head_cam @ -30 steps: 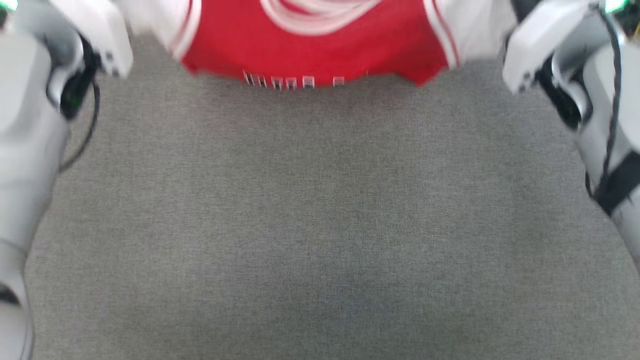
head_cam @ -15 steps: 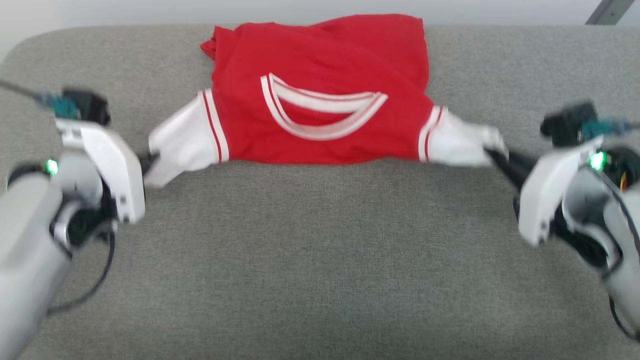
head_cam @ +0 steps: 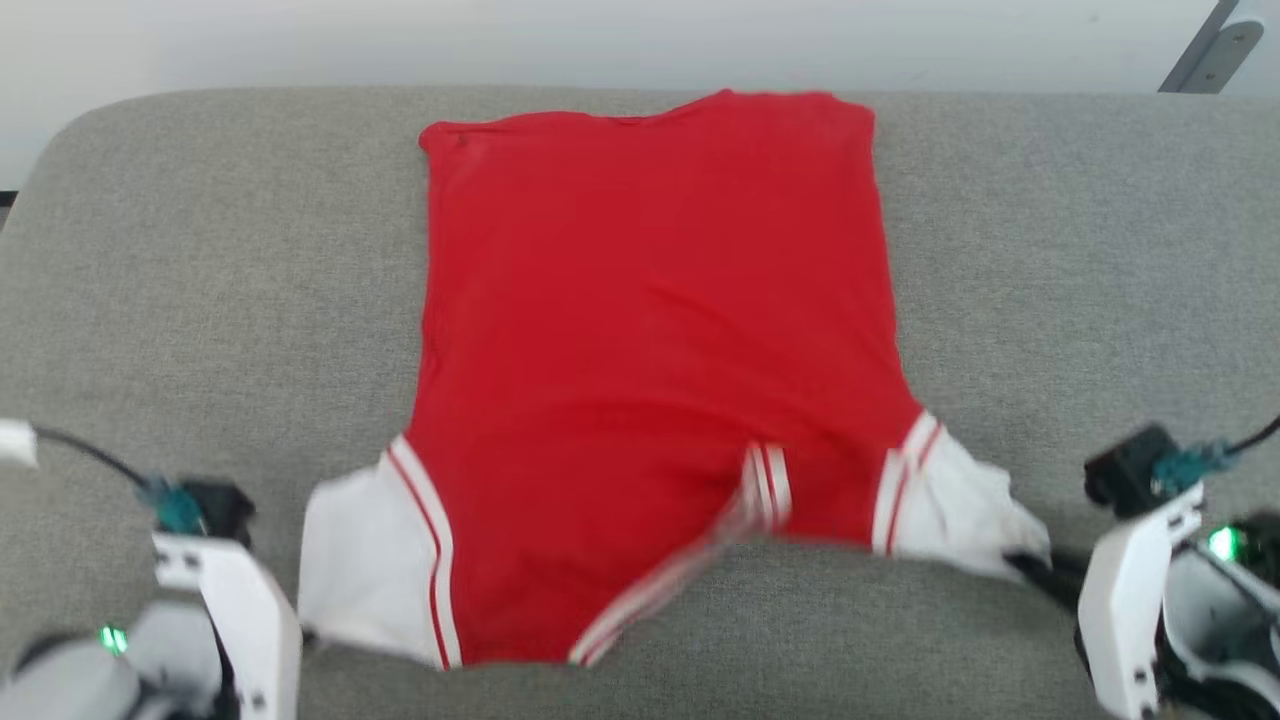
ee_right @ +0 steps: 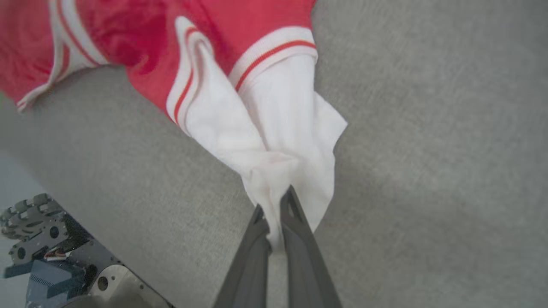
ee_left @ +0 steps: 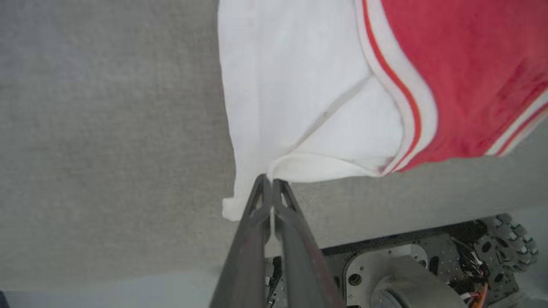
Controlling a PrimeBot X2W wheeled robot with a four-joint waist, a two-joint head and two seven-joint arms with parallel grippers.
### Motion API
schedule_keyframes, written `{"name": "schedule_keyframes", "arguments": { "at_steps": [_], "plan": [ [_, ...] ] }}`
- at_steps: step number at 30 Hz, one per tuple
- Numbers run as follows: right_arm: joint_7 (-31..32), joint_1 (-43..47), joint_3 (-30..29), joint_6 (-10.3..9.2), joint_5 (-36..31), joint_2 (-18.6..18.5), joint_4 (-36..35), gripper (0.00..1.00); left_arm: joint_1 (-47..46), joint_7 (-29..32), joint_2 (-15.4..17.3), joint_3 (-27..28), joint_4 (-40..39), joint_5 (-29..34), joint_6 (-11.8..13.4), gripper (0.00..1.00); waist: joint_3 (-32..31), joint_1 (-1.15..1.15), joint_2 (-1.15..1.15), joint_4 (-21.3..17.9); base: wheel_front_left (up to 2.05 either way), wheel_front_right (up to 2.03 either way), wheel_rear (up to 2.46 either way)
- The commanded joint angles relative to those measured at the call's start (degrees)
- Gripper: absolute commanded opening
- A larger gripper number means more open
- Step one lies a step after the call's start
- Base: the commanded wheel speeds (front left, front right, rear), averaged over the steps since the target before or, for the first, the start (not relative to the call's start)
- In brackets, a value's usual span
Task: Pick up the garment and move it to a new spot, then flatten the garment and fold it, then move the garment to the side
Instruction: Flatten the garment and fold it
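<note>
Left claw [head_cam: 302, 636]: clamped on shirt [head_cam: 650, 380] sleeve corner.
Right claw [head_cam: 1030, 566]: clamped on other sleeve.
Shirt: spread on cushion [head_cam: 200, 300], stretching ahead between both claws.
Left fingers [ee_left: 252, 239]: together, sleeve hem pinched at tips.
Right fingers [ee_right: 252, 256]: together, bunched white sleeve between them.

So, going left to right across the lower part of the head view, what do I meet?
White-cased left gripper, white short sleeve, red jersey T-shirt body, its other white sleeve, white-cased right gripper; grey fabric cushion underneath throughout.
</note>
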Motion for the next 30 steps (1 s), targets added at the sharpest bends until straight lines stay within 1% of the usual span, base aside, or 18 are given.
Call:
{"name": "schedule_keyframes", "arguments": {
  "at_steps": [1, 3, 6, 10, 11, 12, 13, 14, 15, 19, 23, 24, 27, 30],
  "plan": [
    [1.51, 1.89, -0.67, -0.02, 0.45, -0.06, -0.96, 0.00, 1.64, 0.45, 0.50, -0.47, -1.14, -0.37, 0.92, 0.00, -0.03, 0.00, 0.00, 0.02, 0.00, 0.00, 0.00],
    [4.37, 4.76, -1.71, -0.02, 1.06, -0.13, -2.33, 0.00, 3.89, 0.71, 1.07, -1.24, -2.76, -0.75, 2.47, 0.00, 0.00, 0.00, 0.00, 0.10, 0.00, 0.00, 0.00],
    [7.27, 8.29, -3.70, -0.02, 1.24, 0.13, -4.36, 0.00, 6.09, 0.37, 0.99, -2.01, -3.79, -1.02, 3.91, 0.00, 0.35, 0.00, 0.00, 0.27, 0.00, 0.00, 0.00],
    [9.32, 11.98, -6.10, -0.02, -0.43, 1.73, -5.58, 0.00, 7.39, -1.00, -0.29, -2.19, -3.29, -1.08, 4.50, 0.00, 1.09, 0.00, 0.00, 0.57, 0.00, 0.00, 0.00],
    [9.30, 12.95, -7.16, -0.02, -1.85, 2.95, -5.33, 0.00, 7.56, -2.17, -1.26, -1.58, -2.65, -1.51, 4.62, 0.00, 1.43, 0.00, 0.00, 0.69, 0.00, 0.00, 0.00],
    [9.38, 13.44, -7.39, -0.02, -2.68, 3.41, -5.05, 0.13, 7.54, -2.39, -1.49, -1.63, -2.40, -1.34, 4.56, 0.00, 1.58, 0.00, 0.00, 0.75, 0.00, 0.00, 0.00],
    [9.59, 13.68, -7.59, -0.02, -3.31, 3.92, -5.04, 0.39, 7.45, -2.72, -1.82, -1.67, -2.33, -1.16, 4.29, 0.00, 1.76, 0.00, 0.00, 0.81, 0.00, 0.00, 0.00],
    [9.60, 13.70, -7.93, -0.02, -4.08, 4.41, -5.25, 0.91, 7.28, -3.21, -2.26, -1.58, -2.34, -1.06, 3.94, 0.00, 1.93, 0.00, 0.00, 0.87, 0.00, 0.00, 0.00],
    [9.74, 13.70, -8.33, -0.02, -4.64, 4.87, -5.54, 1.00, 7.04, -3.72, -2.61, -1.37, -2.22, -0.92, 3.72, 0.00, 2.05, 0.00, 0.00, 0.94, 0.00, 0.00, 0.00],
    [11.38, 14.17, -10.24, -0.02, -6.12, 6.08, -8.59, 1.00, 5.88, -5.41, -3.79, -0.84, -2.13, -0.51, 3.04, 0.00, 2.58, 0.00, 0.00, 1.32, 0.00, 0.00, 0.00],
    [14.52, 14.25, -14.53, -0.02, -8.18, 7.72, -13.91, 1.00, 5.17, -6.83, -4.64, -0.59, -2.39, 0.06, 2.16, 0.00, 3.44, 0.00, 0.00, 1.88, 0.00, 0.00, 0.00],
    [14.52, 14.25, -14.53, -0.02, -8.18, 7.72, -13.91, 1.00, 5.17, -6.83, -4.64, -0.59, -2.39, 0.06, 2.16, 0.00, 3.44, 0.00, 0.00, 1.88, 0.00, 0.00, 0.00],
    [16.30, 12.24, -19.29, -0.01, -10.10, 10.38, -18.56, 1.00, 4.42, -7.75, -5.45, -0.47, -2.75, 0.77, 1.49, 0.00, 4.31, 0.00, 0.00, 2.55, 0.00, 0.00, 0.00],
    [16.52, 8.34, -24.13, -0.01, -12.79, 15.13, -20.88, 1.00, 3.23, -8.32, -6.29, -0.43, -2.82, 1.39, 0.90, 0.00, 5.37, 0.00, 0.00, 3.54, 0.00, 0.00, 0.00]
  ]
}}
